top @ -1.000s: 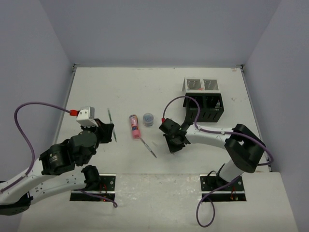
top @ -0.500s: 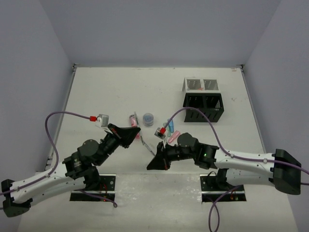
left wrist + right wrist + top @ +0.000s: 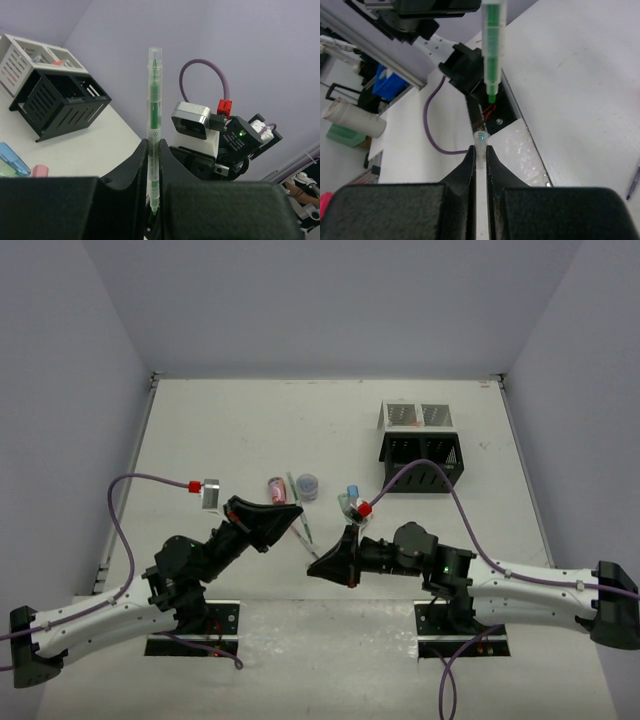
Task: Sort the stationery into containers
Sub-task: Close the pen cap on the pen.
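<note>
My left fingers (image 3: 131,170) pinch narrowly on a green pen (image 3: 153,115). Its far end points at my right fingers (image 3: 465,170), which are closed tight on a thin clear piece (image 3: 480,142) just short of that end. We meet above the near middle of the desk (image 3: 220,430). A pink marker (image 3: 277,490), grey-blue pot (image 3: 308,485) and blue marker (image 3: 352,494) lie behind. The black container (image 3: 422,462) and white container (image 3: 415,417) stand far right.

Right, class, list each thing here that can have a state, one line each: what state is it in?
left tool: shut on the green pen.
green pen: gripped, its bare tip pointing at the clear cap.
right tool: shut on the clear cap.
clear cap: off the pen, not touching it.
black organiser: standing, open top up.
white organiser: standing, red item inside.
pink marker: lying flat, not held.
</note>
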Tool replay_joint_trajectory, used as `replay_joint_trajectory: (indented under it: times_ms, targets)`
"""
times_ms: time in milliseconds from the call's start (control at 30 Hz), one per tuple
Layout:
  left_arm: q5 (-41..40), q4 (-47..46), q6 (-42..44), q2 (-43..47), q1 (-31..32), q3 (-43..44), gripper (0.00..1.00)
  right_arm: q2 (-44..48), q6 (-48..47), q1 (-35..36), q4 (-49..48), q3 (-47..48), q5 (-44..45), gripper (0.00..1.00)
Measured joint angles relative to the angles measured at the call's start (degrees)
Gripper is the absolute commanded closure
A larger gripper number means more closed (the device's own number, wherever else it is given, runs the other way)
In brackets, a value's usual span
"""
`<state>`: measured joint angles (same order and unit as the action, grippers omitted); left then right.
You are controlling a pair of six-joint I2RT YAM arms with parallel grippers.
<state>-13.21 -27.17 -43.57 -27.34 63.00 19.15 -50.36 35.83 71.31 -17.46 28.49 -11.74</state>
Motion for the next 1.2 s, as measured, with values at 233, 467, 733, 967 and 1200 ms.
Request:
replay_joint_trajectory:
  times_ms: [233, 467, 733, 967, 1200]
  targets:
    - [-0.1, 6.7, -2.5, -0.5, 0.0, 3.0, 1.0, -0.2, -2.8, 0.0, 2.8, 0.4, 6.2, 1.0]
    - [-0.5, 12.0, -3.4, -3.4, 0.0, 6.9, 1.0, 0.8, -5.0, 0.0, 5.1, 2.0, 8.8, 1.0]
    - [-0.9, 15.2, -3.3, -4.8, 0.0, 7.8, 1.0, 2.7, -6.2, 0.0, 6.9, 3.2, 9.5, 1.0]
    - [-0.9, 15.8, -3.3, -5.3, 0.0, 8.4, 1.0, 2.8, -6.8, 0.0, 7.4, 3.5, 10.2, 1.0]
    - [-0.7, 16.0, -3.3, -5.5, 0.0, 8.4, 1.0, 2.8, -7.2, 0.0, 8.4, 4.5, 11.3, 1.0]
